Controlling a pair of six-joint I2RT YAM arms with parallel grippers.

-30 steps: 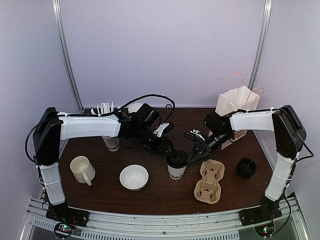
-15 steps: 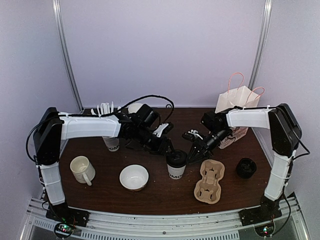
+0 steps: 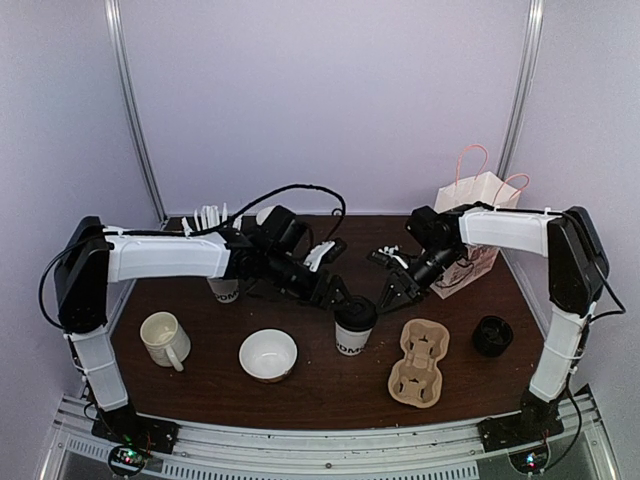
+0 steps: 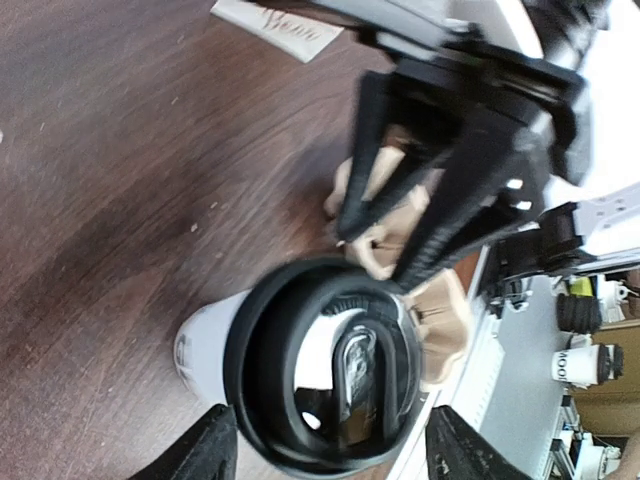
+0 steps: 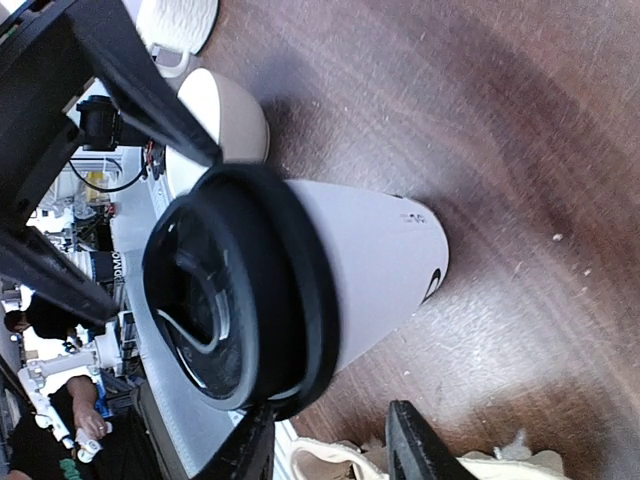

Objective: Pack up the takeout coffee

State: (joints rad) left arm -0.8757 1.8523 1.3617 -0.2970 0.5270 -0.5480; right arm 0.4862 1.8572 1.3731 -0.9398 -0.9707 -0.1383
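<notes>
Likely light and crushable, the white paper cup with black plastic lid (image 3: 351, 330) wants a gentle hold round its wall; left hand (image 3: 338, 296) and right hand (image 3: 388, 298) flank it, parted, empty.

Brown table (image 3: 320, 390): lidded cup (image 3: 352, 325), mug (image 3: 163, 338), bowl (image 3: 268, 354), carrier (image 3: 419, 362), bag (image 3: 478, 205)

Two lettered paper cups stand on the table (image 3: 330, 395): one black-lidded cup (image 3: 352, 326) at centre and one half-hidden cup (image 3: 226, 289) at ten o'clock. One mug (image 3: 163, 337) sits at eight, one bowl (image 3: 268, 354) at seven, one pulp carrier (image 3: 419, 362) at five, and one paper bag (image 3: 478, 205) at two.
</notes>
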